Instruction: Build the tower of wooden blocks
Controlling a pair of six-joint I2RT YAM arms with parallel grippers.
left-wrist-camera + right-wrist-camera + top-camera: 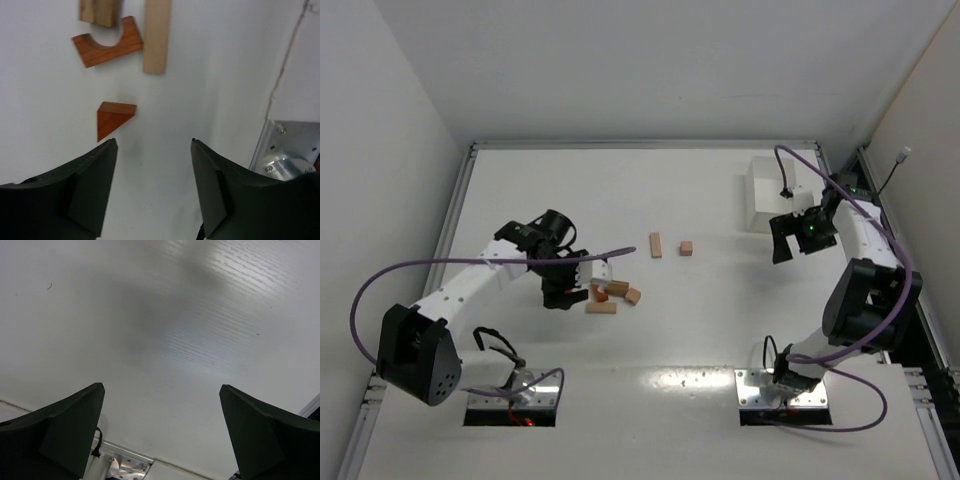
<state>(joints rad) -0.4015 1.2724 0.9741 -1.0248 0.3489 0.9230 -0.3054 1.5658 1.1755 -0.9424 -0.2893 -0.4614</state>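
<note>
The wood blocks lie loose on the table, none stacked. In the left wrist view a reddish wedge [114,118] sits just beyond my left fingertip [102,155]. Farther out are a reddish arch [107,45], a pale bar [156,35] and a tan block [100,11]. My left gripper [154,142] is open over bare table with nothing between its fingers. From above, this cluster [615,296] lies right of the left gripper [561,297]. A separate pale bar [656,245] and a cube [687,247] rest at mid-table. My right gripper [798,248] [162,387] hangs open and empty over bare table.
A white rectangular tray [775,195] stands at the back right, just behind the right gripper. A purple cable [470,262] runs along the left arm. Metal mounting plates [287,150] sit at the near edge. Raised rails border the table.
</note>
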